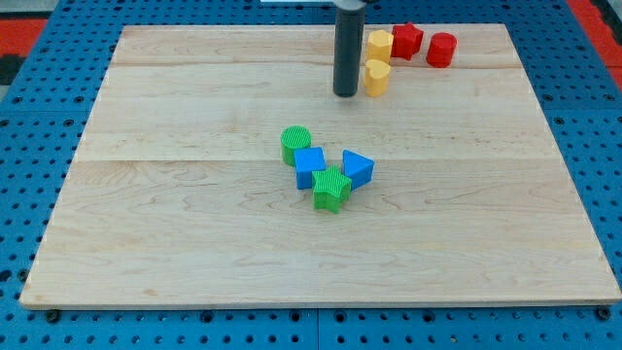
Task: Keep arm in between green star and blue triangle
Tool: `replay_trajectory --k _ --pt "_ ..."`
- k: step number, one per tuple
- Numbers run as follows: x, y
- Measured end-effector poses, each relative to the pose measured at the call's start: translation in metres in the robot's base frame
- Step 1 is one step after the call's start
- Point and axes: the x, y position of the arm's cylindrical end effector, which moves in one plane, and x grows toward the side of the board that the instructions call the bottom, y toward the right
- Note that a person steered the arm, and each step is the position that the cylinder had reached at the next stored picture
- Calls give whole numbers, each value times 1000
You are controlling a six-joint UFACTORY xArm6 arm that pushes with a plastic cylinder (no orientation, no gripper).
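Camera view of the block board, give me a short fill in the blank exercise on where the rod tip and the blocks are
1. My tip rests just left of the ____ heart.
2. The green star touches the blue ____ on its right.
3. The green cylinder sits toward the view's ____ from the blue cube.
Missing words: yellow; triangle; top

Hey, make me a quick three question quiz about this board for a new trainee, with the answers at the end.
1. True or false: my tip sits between the green star and the blue triangle.
2. Which block is nearest my tip? A) red cylinder B) yellow heart C) green cylinder
3. Fill in: the blue cube lies to the view's ____ of the blue triangle.

Key: 1 false; 2 B; 3 left.
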Motion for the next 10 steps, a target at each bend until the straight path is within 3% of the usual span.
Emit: replay_trajectory --k 2,3,4,5,8,9,10 --pt "-69 50" --pt "3 48" --pt "44 97" --pt "64 105" --pt "204 58" --pt "199 -4" --pt "153 0"
